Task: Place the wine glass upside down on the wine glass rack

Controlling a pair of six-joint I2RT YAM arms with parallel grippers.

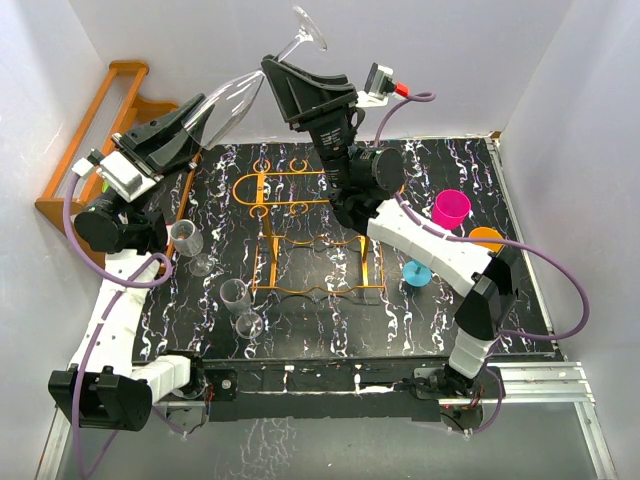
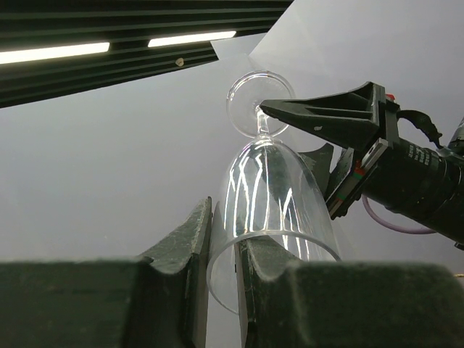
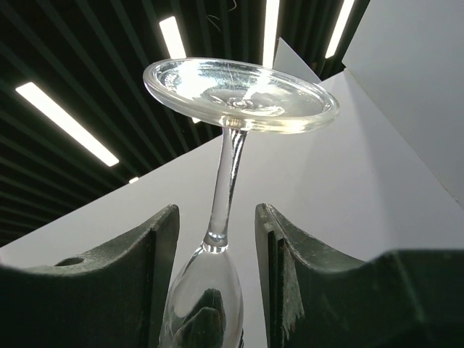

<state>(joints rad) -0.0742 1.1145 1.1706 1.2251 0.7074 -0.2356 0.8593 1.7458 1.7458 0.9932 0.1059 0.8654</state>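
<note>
Glass aloft: clear stemmed wine glass (image 1: pixel 240 100), foot uppermost, well clear of thin orange-gold wire rack (image 1: pixel 300 225).
Rim pinched in left gripper (image 2: pixel 223 243); right gripper (image 3: pixel 216 217) part-open astride the stem, not touching.

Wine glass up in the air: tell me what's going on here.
The left gripper pinches the wine glass by its bowl rim, holding it tilted above the table. The right gripper is open, fingers either side of the stem, just above the bowl, not touching it. The wine glass rack stands on the table below with no glass on it.
</note>
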